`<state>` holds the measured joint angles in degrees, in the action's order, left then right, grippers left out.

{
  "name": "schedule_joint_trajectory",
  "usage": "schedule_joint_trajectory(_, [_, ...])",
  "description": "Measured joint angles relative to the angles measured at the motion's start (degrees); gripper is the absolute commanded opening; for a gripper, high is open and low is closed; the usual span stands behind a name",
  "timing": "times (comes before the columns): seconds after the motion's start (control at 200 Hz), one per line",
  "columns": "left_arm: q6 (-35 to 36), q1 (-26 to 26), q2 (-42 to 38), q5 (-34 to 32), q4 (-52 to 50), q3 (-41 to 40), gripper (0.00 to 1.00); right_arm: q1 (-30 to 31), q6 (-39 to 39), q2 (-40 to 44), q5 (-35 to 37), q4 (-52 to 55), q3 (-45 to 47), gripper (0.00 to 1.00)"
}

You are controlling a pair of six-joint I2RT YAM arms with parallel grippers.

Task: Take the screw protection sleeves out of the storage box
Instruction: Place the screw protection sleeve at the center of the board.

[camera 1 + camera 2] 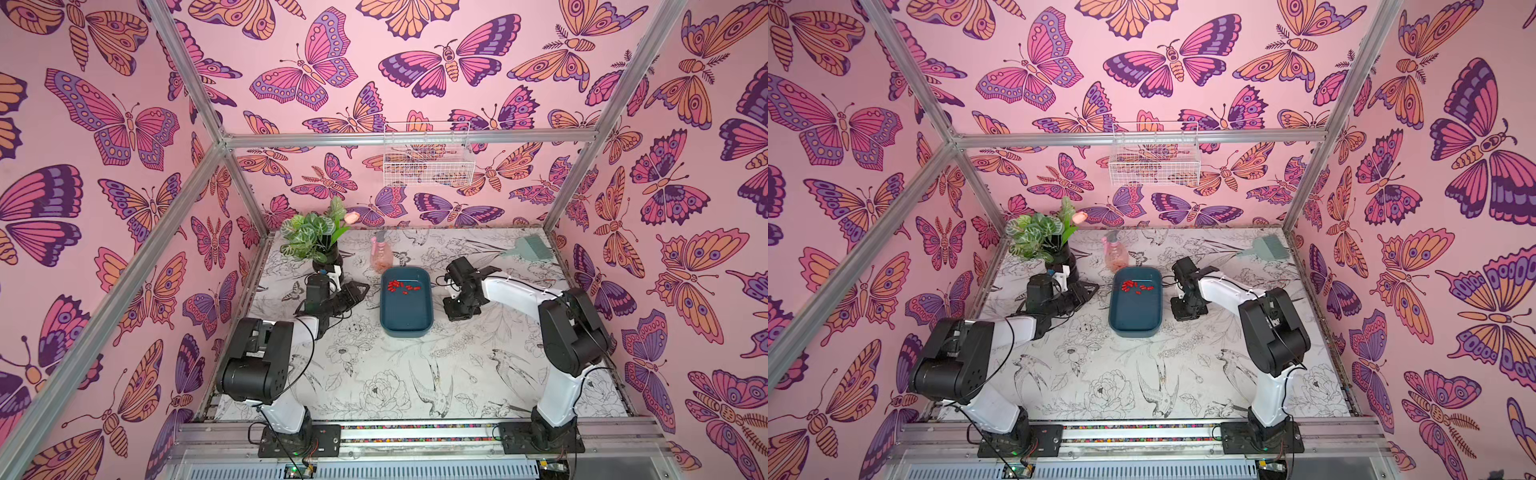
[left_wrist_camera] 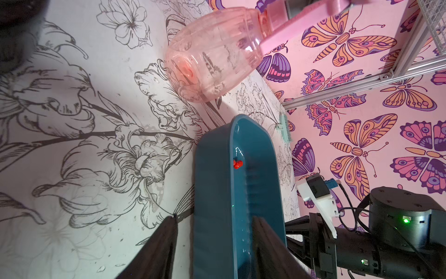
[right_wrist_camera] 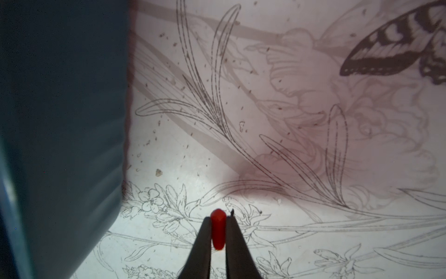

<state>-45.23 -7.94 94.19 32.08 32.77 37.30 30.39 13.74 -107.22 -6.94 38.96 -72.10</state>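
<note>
Left gripper (image 2: 213, 218) is just short of the storage box (image 1: 407, 320) wall, jaws apart, not visibly pinching it. Most screw protection sleeves (image 1: 401, 286) cluster at the box's far end. Right gripper (image 3: 218, 217) is clamped on one sleeve (image 3: 218, 233) over the table (image 3: 289, 169), just beside the box. Best to lower close, then part the jaws gently so it cannot roll.

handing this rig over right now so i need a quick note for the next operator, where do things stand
Left gripper: open, empty, beside the storage box, at its left wall.
Right gripper: shut on one red sleeve, over the table just right of the box.
Other sleeves: clustered in the box's far half.
Done: one sleeve is out of the box, not yet released; none seen lying on the table.
To do: set it down, then fetch the rest one by one.
</note>
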Motion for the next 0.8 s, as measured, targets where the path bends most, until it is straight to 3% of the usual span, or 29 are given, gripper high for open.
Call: schedule_joint_trajectory(0.801, [0.0,0.0,0.0,0.0,0.0,0.0,0.55,0.0,0.4,-5.4,-0.9,4.7,-4.6,0.21])
